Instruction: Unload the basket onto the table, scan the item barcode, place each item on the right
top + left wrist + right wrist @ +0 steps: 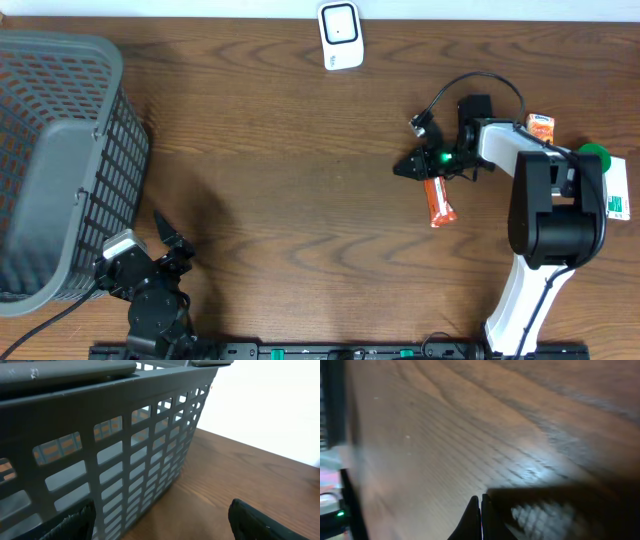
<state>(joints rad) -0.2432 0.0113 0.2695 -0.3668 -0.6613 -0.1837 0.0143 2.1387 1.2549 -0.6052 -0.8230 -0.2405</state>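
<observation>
orange packet (438, 203) beside right tool (403, 168) (shut)

Perhaps shop checkout: basket (112, 180), scanner (340, 36)

- We see a grey plastic basket (125, 460) filling the left and top of the frame, its lattice wall running away toward the upper right.
- Orange-brown patches show through some upper holes.
- The basket stands on a brown wooden table (240, 475).
- A white wall (270, 405) lies beyond.
- Our left gripper (165, 525) is spread wide, one dark tip at each bottom corner, clear of the basket.
</observation>
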